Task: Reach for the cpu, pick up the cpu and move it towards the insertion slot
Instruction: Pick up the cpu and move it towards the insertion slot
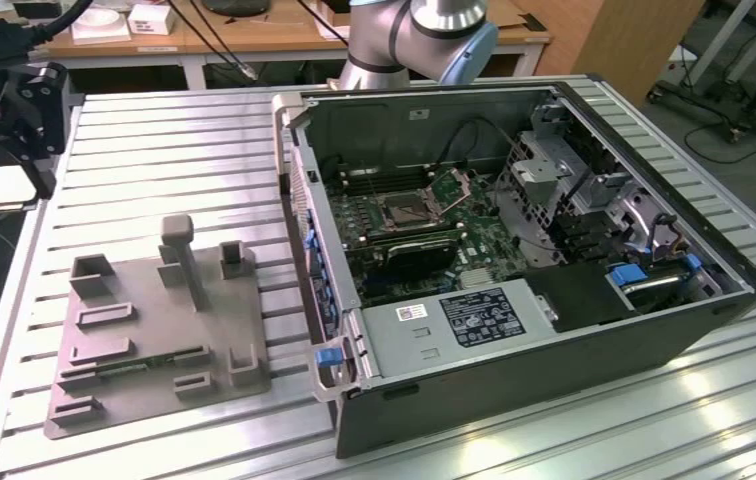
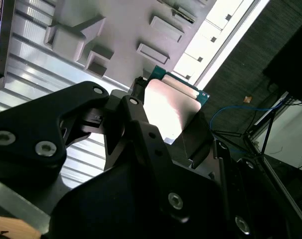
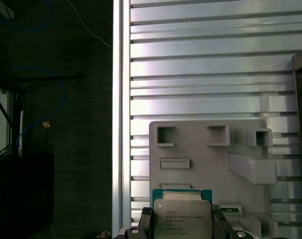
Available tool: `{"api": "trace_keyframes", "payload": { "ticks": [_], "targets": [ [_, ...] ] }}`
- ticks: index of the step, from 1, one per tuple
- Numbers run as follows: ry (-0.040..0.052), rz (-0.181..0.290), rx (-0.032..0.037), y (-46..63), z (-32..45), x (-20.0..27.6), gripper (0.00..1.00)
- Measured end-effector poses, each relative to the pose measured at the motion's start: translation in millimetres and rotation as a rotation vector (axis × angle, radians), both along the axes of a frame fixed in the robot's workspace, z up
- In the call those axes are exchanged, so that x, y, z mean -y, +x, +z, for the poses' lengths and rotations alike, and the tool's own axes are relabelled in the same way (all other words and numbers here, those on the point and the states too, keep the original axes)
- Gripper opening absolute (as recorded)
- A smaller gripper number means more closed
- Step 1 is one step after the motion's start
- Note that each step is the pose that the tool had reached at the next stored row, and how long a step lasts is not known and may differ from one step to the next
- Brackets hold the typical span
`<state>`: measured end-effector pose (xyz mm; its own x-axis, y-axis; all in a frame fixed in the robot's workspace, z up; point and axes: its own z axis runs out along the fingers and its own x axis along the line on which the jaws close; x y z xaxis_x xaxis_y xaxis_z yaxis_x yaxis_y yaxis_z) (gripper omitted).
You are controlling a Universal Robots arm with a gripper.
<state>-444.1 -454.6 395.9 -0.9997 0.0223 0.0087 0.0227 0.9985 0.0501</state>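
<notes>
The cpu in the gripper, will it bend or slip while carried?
Probably stiff: the cpu shows a flat metal top with no sag. Likely light, since it looks thin. It may slip, as the gripper grips only its narrow edges.

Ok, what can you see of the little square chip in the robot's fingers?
The cpu is a small, flat, square chip: a silvery-grey metal lid with tiny print, on a thin green board that peeks out around it. It is clamped on two opposite edges by the black fingers of the gripper, with the grey fixture plate behind it.
</notes>
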Motion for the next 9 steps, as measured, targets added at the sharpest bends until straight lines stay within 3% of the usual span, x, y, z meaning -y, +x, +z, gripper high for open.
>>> {"api": "trace_keyframes", "payload": {
  "ticks": [9],
  "targets": [
    [0.0,0.0,0.0,1.9,0.0,0.0,0.54]
  ]
}}
